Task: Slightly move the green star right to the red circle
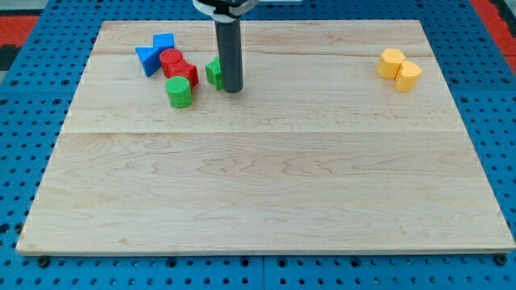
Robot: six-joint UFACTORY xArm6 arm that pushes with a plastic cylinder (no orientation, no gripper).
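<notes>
The green star (213,72) lies near the view's top left, mostly hidden behind my rod, so only its left part shows. My tip (232,89) rests on the board touching or just right of the star. The red circle (170,59) lies left of the star, with another red block (184,72) joined to its lower right, between the circle and the star.
A green cylinder (179,93) stands below the red blocks. Two blue blocks (153,55) sit left of the red circle. Two yellow blocks (399,69) lie at the view's top right. The wooden board (266,185) sits on a blue pegboard.
</notes>
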